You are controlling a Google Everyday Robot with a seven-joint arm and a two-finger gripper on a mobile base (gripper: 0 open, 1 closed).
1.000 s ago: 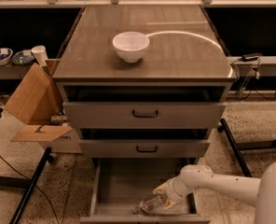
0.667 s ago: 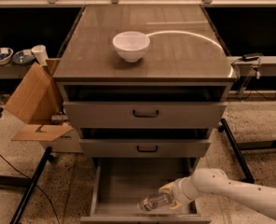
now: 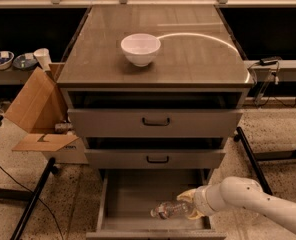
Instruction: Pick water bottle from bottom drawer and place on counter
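Gripper [image 3: 187, 207]: raised above the floor of the bottom drawer [image 3: 133, 196], at the right end of the water bottle [image 3: 166, 211]; whether it is clamped on the bottle or merely set against it cannot be told. Arm [image 3: 253, 199]: white, sloping in from the lower right over the drawer's right wall, the pulled-out drawer being open only from above. Water bottle: roughly on its side inside the drawer toward the front right, long axis running roughly left to right, so the gripper is at one end of it. Counter [image 3: 198, 59]: glossy cabinet top, well above the drawer, serving as destination; the bottle is not yet on it. White bowl [image 3: 140, 48]: standing upright left of the counter's centre, leaving bare surface to its right for setting the bottle down. Two upper drawers [image 3: 155, 122]: sitting further back than the bottom one, so any lift is, by judgement, needing to clear their fronts. Stage judged: early in the task, at the grasp or the lift, which of the two cannot be told
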